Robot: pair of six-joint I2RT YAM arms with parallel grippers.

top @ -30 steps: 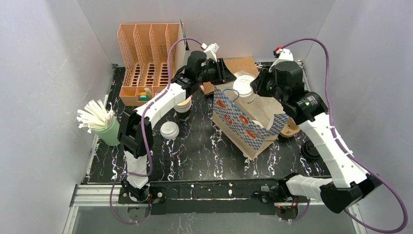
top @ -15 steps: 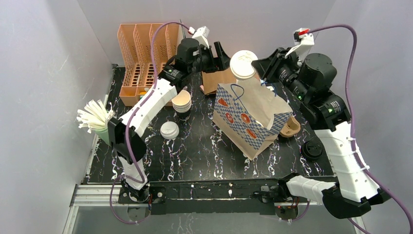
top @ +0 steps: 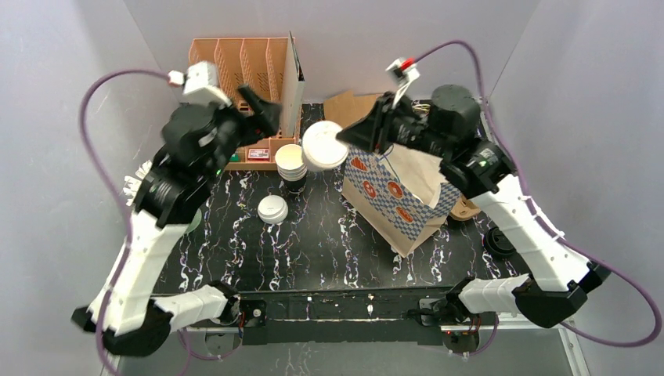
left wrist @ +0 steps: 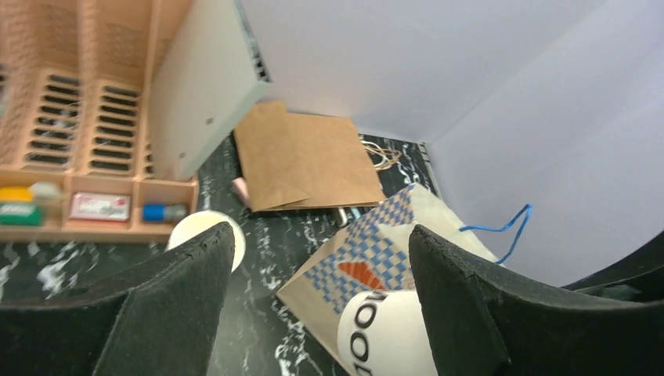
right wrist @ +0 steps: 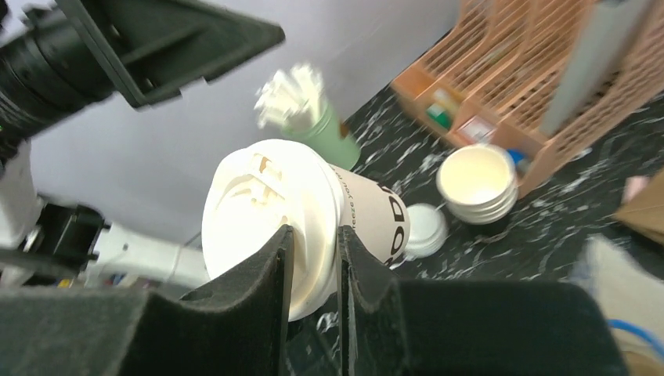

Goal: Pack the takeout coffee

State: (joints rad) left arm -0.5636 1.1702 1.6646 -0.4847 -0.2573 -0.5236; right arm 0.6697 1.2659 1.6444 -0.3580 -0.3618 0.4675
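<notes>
— White cup (top: 323,146): where is it?
— In my right gripper (top: 342,141). Its fingers are clamped on the cup near the lidded end. The cup hangs in the air, tipped onto its side, with the lidded end facing the overhead camera. Below it is the black marbled table (top: 329,243).
— And the left gripper (top: 261,108)?
— Raised at the far side, by the orange rack (top: 235,59). Its fingers are spread wide with nothing between them. From its wrist camera I see the cup beyond the fingertips, apart from them.
— What is around the cup?
— To its left, a stack (top: 290,160) of open paper cups stands on the table, close by. Nearer me lies a loose lid (top: 272,209), white. To the right stands the bag (top: 395,192), blue-checked with orange marks, its mouth open upward and a blue handle showing. My right arm reaches across above it.
— Anything else?
— A brown bag (top: 354,106) lies flat behind the checked one. The pulp tray (top: 468,205) sits at the bag's right side, mostly hidden by it. A black lid (top: 501,241) lies nearer me, beside my right arm. At the left edge stand straws (right wrist: 291,98) in a green cup, largely behind my left arm in the overhead view.
</notes>
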